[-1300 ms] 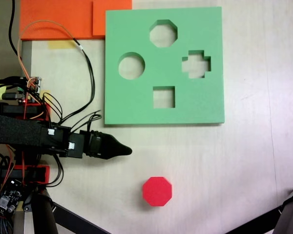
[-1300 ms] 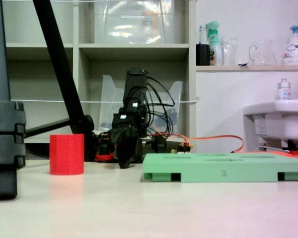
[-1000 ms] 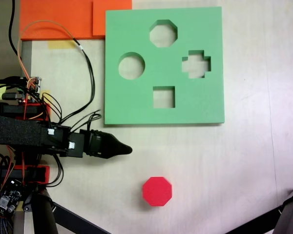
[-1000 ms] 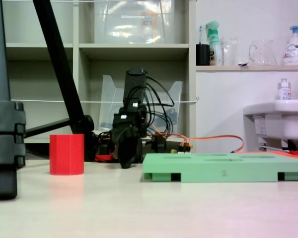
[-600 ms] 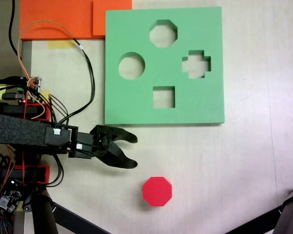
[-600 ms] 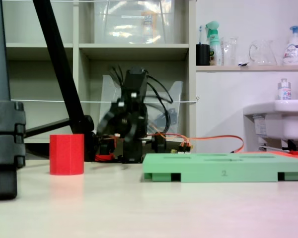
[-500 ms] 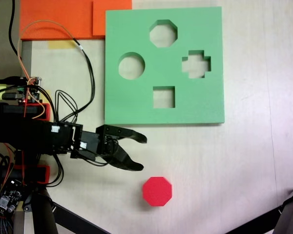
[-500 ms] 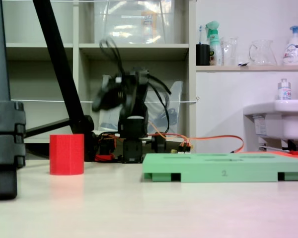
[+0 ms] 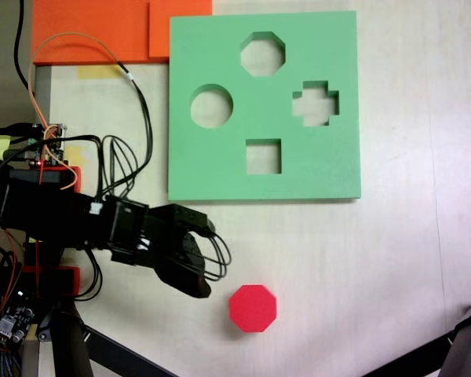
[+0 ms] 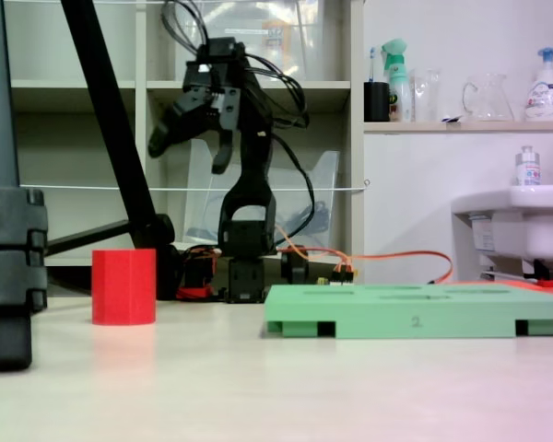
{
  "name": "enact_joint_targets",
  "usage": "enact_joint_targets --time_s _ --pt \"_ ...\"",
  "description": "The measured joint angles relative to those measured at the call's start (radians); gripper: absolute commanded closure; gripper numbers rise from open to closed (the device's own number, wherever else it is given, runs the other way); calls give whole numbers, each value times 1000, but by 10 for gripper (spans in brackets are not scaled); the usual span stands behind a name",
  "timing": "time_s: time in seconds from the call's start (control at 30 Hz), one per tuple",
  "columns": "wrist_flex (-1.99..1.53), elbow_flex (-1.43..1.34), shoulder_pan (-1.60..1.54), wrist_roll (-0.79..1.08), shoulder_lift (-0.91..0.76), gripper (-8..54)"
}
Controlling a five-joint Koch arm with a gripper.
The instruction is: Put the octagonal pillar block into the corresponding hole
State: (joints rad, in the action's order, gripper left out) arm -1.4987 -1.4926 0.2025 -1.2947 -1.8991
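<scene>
Looking down: pale wood-grain worktop point(image 9: 392, 259), orange foam sheets point(image 9: 102, 31) at top-left corner, tripod legs point(image 9: 102, 345) along bottom edge. Side-on fixed view: shelving unit point(image 10: 258, 87) behind arm w/ clear plastic bin point(image 10: 249, 37) on top shelf, contents not readable; spray bottles & glass jug point(image 10: 484, 97) on ledge at right, white sink point(image 10: 516, 226) below.

Green foam board point(image 9: 220, 173) flat on worktop, four cut-outs, all vacant; octagonal hole point(image 9: 263, 53) near its top edge.

Red octagonal pillar block point(image 9: 253, 308) upright on worktop, well below board, not touching it.

Pincer point(image 10: 190, 134) raised high above worktop, jaws spread, holding nothing; from above it sits just left of block.
</scene>
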Motion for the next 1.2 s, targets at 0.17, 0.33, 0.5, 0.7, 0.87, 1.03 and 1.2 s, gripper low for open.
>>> enact_joint_targets --time_s 0.17,0.33,0.5,0.7,0.87,1.03,1.2 --pt "5 0 69 34 181 -69" --pt "44 0 98 35 324 -69" --pt "140 3 109 35 437 -69" --pt "155 141 138 37 572 -68" --pt "156 144 172 52 617 -68" --pt "156 144 192 52 627 -67" --pt "156 163 196 64 710 -64"
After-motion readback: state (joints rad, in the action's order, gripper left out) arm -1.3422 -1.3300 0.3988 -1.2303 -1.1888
